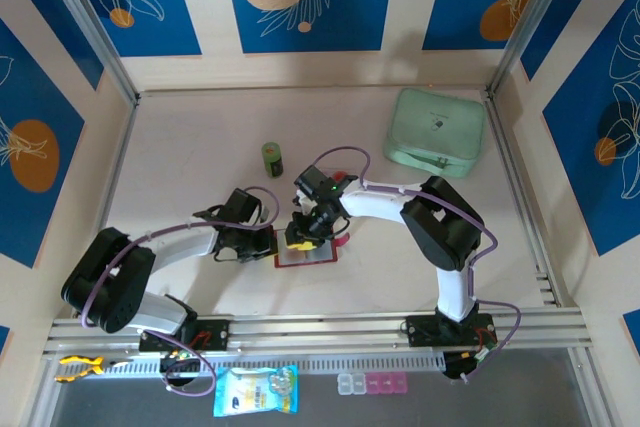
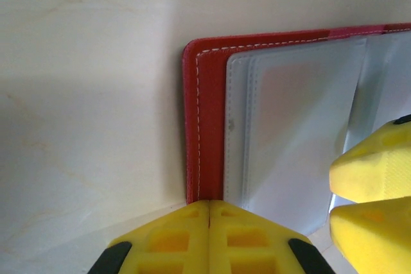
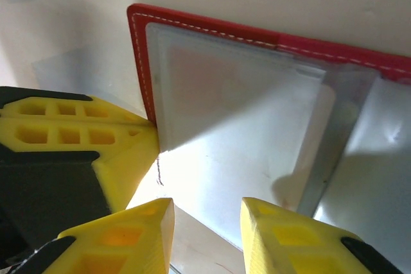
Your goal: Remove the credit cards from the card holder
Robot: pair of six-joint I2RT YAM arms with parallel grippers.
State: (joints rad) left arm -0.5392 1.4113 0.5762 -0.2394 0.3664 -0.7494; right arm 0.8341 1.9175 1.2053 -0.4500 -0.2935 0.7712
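The red card holder (image 1: 318, 254) lies open on the table, its greyish clear sleeves (image 2: 289, 126) facing up. My left gripper (image 2: 210, 213) is shut, its yellow tips resting on the holder's red left edge (image 2: 205, 126). My right gripper (image 3: 207, 222) is open and hovers low over a clear sleeve (image 3: 231, 113), with the sleeve's near edge between its fingers. In the top view the left gripper (image 1: 262, 242) and right gripper (image 1: 303, 234) meet over the holder. No credit card shows plainly; the frosted sleeves hide what they hold.
A mint-green zip pouch (image 1: 437, 129) lies at the back right. A small green cylinder (image 1: 272, 158) stands behind the holder. A snack packet (image 1: 255, 390), a clear pill box (image 1: 375, 383) and a yellow tool (image 1: 78, 365) lie in front of the arm bases.
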